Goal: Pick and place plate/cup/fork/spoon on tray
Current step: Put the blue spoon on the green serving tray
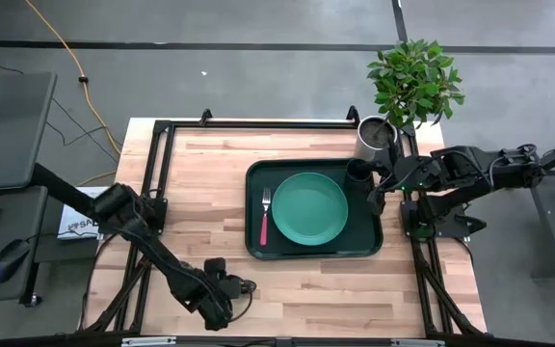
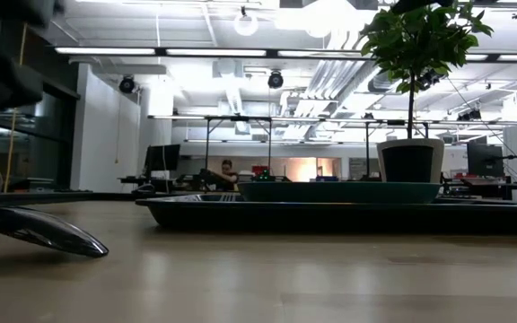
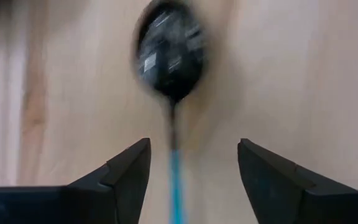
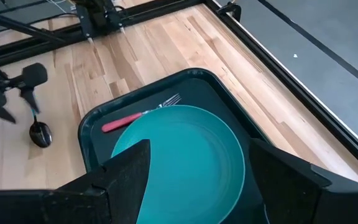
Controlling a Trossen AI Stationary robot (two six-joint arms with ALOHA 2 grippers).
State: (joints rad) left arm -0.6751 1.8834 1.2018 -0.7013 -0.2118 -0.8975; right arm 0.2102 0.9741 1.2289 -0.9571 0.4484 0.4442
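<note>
The dark green tray point(image 1: 364, 241) lies mid-table. On it rest the teal plate point(image 1: 308, 208), the pink-handled fork point(image 1: 265, 220) left of the plate, and the black cup point(image 1: 357, 172) in the far right corner. The spoon lies on the wood near the table's front, with its dark bowl point(image 3: 169, 59) ahead of my left gripper point(image 3: 194, 146). Its teal handle point(image 3: 176, 186) runs between the open fingers, clear of both. My left gripper also shows in the high view point(image 1: 222, 292). My right gripper point(image 4: 199, 149) is open and empty over the tray's right edge point(image 1: 376, 193), beside the cup.
A white pot with a green plant point(image 1: 378, 137) stands just beyond the tray's far right corner, close to my right arm. Black frame rails point(image 1: 162, 173) run along the table's sides. Bare wood point(image 1: 355, 299) lies in front of the tray.
</note>
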